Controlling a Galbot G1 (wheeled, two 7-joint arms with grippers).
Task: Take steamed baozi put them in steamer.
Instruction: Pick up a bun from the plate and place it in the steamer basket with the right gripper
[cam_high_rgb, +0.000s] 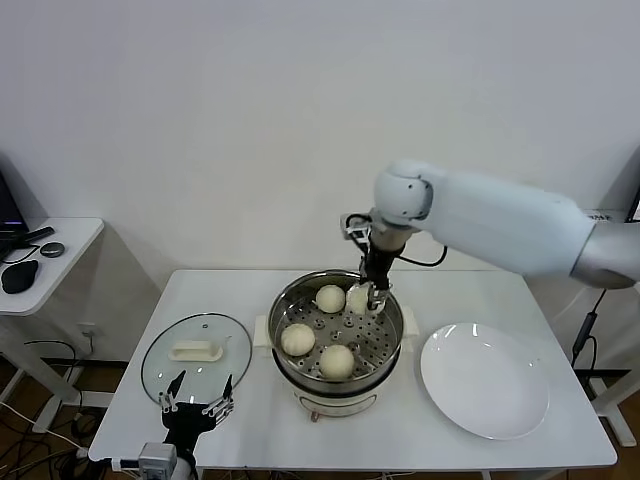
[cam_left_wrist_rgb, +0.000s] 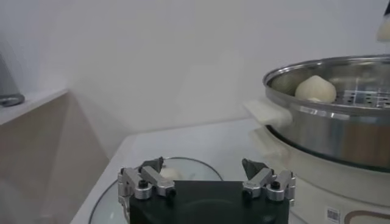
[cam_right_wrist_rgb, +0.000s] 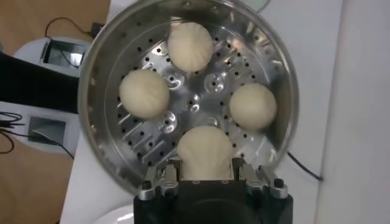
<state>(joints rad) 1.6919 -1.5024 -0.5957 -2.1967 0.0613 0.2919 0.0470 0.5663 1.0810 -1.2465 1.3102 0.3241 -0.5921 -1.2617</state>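
The steamer (cam_high_rgb: 388, 347) stands mid-table, with three baozi lying on its perforated tray (cam_right_wrist_rgb: 201, 91): one at the back (cam_high_rgb: 330, 297), one at the left (cam_high_rgb: 298, 339), one at the front (cam_high_rgb: 337, 361). My right gripper (cam_high_rgb: 368, 297) reaches down into the steamer's back right part and is shut on a fourth baozi (cam_right_wrist_rgb: 204, 149), held low over the tray with a finger (cam_right_wrist_rgb: 172, 172) on each side. My left gripper (cam_high_rgb: 198, 395) is open and empty, parked low at the front left over the glass lid; it also shows in the left wrist view (cam_left_wrist_rgb: 203, 167).
A round glass lid (cam_high_rgb: 160, 365) with a white handle lies left of the steamer. A flat white plate (cam_high_rgb: 485, 380) lies to its right. A white side table (cam_high_rgb: 70, 235) with dark items stands at the far left. A wall is close behind.
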